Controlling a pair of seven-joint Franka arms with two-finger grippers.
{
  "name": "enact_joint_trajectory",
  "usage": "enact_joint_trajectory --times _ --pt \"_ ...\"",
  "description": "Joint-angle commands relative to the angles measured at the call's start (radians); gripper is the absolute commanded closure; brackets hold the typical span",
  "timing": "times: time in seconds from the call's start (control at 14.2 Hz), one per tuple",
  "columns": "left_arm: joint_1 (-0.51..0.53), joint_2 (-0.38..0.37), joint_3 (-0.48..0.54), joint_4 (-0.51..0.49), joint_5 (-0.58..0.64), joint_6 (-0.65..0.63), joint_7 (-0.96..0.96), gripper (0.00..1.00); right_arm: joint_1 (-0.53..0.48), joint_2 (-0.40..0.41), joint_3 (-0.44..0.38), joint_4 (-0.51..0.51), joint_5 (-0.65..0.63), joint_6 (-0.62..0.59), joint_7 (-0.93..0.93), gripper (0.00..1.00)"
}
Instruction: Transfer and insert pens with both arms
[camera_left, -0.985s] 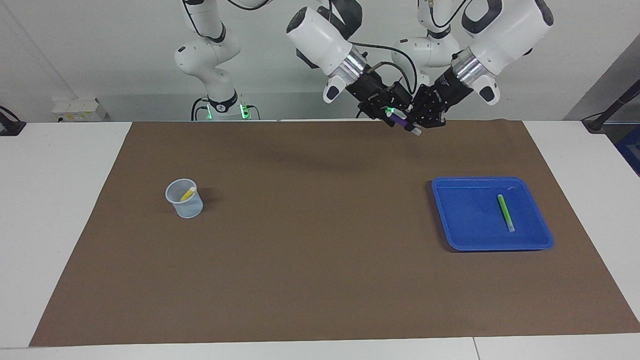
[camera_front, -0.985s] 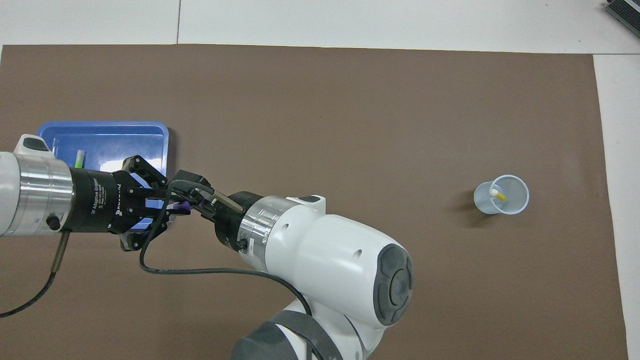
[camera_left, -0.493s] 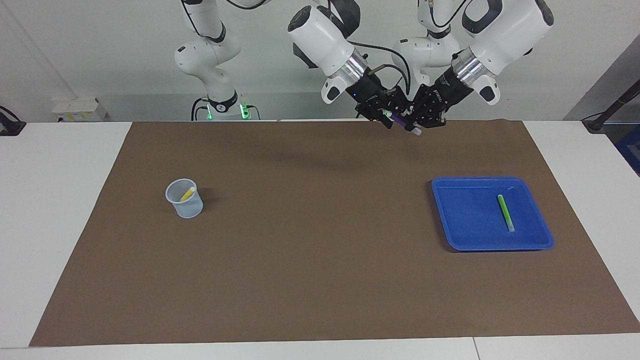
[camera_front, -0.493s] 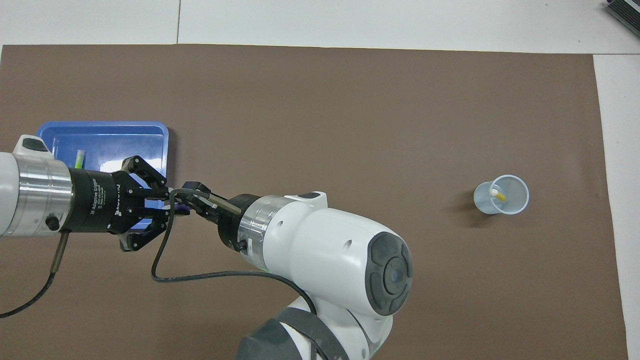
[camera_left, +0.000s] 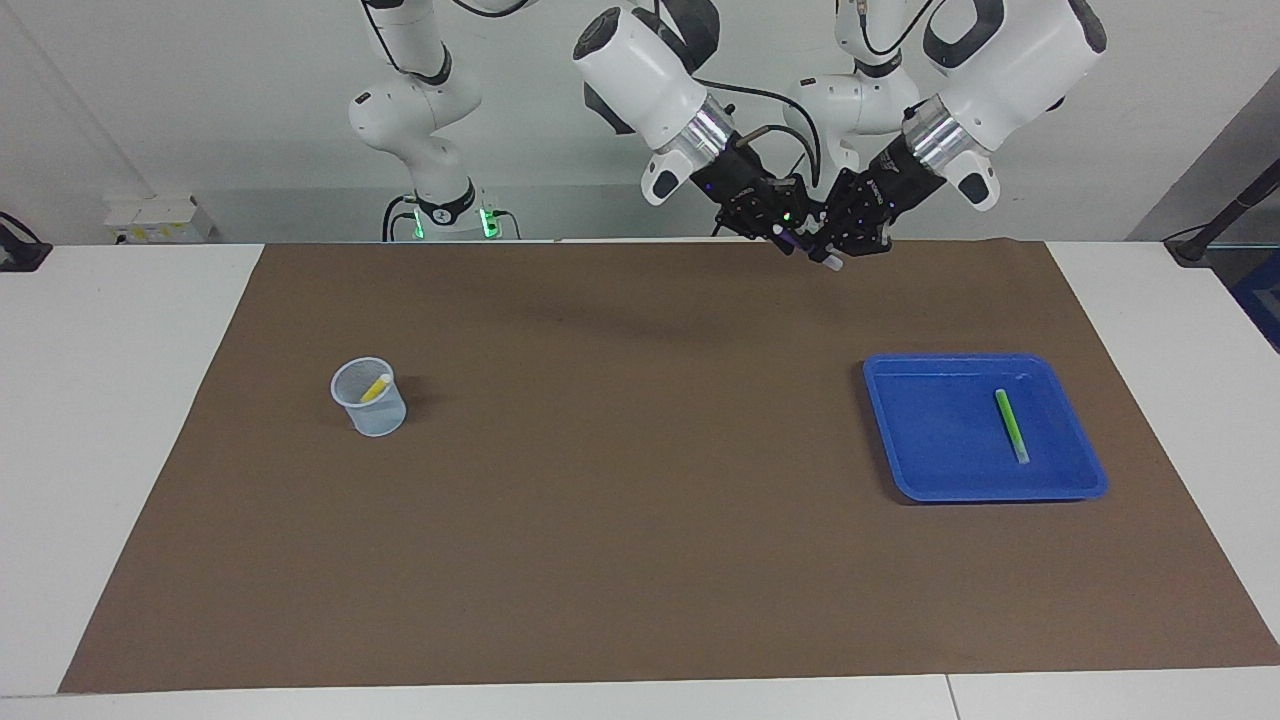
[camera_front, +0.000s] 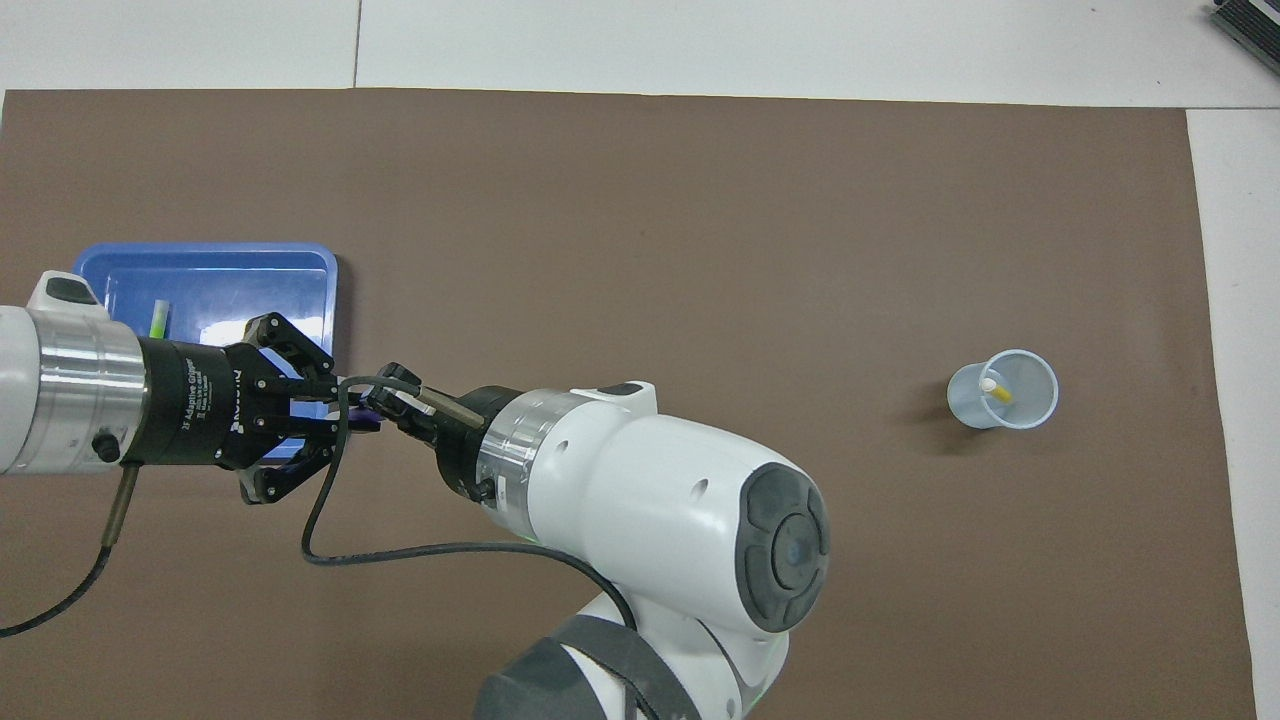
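The purple pen (camera_left: 803, 245) (camera_front: 362, 418) hangs in the air between both grippers, its pale end pointing down. My left gripper (camera_left: 822, 248) (camera_front: 335, 400) is shut on it. My right gripper (camera_left: 787, 232) (camera_front: 378, 405) has reached across and is closing on the pen's purple end. Both are over the mat, close to the blue tray (camera_left: 930, 430) (camera_front: 220, 275). The green pen (camera_left: 1012, 425) (camera_front: 158, 318) lies in the tray. The yellow pen (camera_left: 376, 387) (camera_front: 997, 391) leans inside a pale see-through cup (camera_left: 380, 418) (camera_front: 965, 402).
A brown mat (camera_left: 640, 540) covers most of the white table. The cup stands toward the right arm's end, the tray toward the left arm's end. A smaller white arm with green lights (camera_left: 440, 200) stands near the robots' edge of the table.
My right gripper moved in on the pen's purple end and is closing on it. My left gripper kept its hold and stayed in place.
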Motion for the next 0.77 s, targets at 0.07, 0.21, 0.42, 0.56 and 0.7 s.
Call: enact_joint_trajectory --times 0.07,0.21,0.42,0.56,0.7 --pt "-0.002 -0.033 0.013 -0.025 -0.011 -0.002 -0.010 1.00 -0.016 -0.007 0.006 -0.004 -0.016 -0.021 -0.020 1.00" --pt "0.000 -0.033 0.013 -0.025 -0.013 -0.004 -0.006 1.00 -0.017 -0.007 0.006 -0.004 -0.015 -0.021 -0.018 1.00" --pt "0.001 -0.033 0.013 -0.025 -0.011 -0.001 0.002 0.97 -0.028 -0.007 0.007 -0.004 -0.016 -0.022 -0.020 1.00" --pt "0.003 -0.033 0.013 -0.025 -0.011 0.008 0.002 0.63 -0.030 -0.007 0.007 -0.004 -0.016 -0.022 -0.020 1.00" --pt "0.012 -0.033 0.017 -0.029 -0.013 0.019 0.002 0.41 -0.031 -0.007 0.007 -0.004 -0.015 -0.024 -0.020 1.00"
